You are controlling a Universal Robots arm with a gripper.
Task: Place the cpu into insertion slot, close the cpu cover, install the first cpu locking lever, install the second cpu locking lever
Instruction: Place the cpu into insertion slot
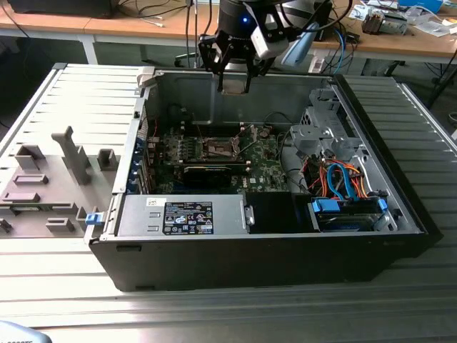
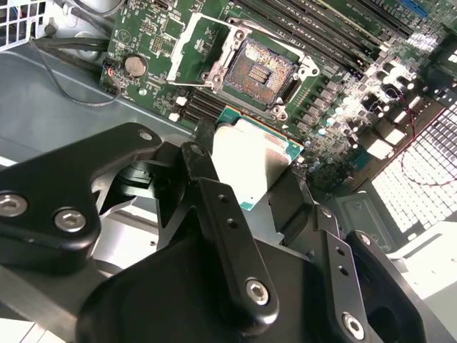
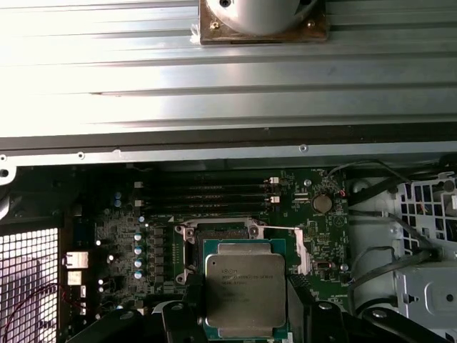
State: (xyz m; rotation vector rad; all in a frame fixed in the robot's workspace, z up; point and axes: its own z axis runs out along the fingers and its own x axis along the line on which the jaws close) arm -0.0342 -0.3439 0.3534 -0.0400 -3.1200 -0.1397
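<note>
Gripper (image 2: 250,175) shut on the cpu (image 2: 251,158); black fingers (image 2: 206,171) press its two opposite edges, metal top facing the cameras in both wrist views.

Cpu is in the air, clear of the motherboard (image 2: 153,32). The slot (image 2: 260,70) lies beyond it, bare, contact field exposed, nothing seated in it.

Cover (image 2: 180,44) is swung open, standing off to one side of the slot.

Exterior view: gripper (image 1: 234,75) hangs high over the open case (image 1: 250,261), near its far wall, well above the slot (image 1: 218,148). This view gives the height and the whole case on the ribbed table (image 1: 214,307); how the cover stands is too small to tell here.

First wrist view: looks along the fingers, so the cpu (image 3: 245,291) overlaps the near part of the slot (image 3: 214,232), with the cover (image 3: 301,250) just beside.

Second wrist view: slanted look, with the slot fully uncovered and the cpu's far edge close to its frame.
</note>
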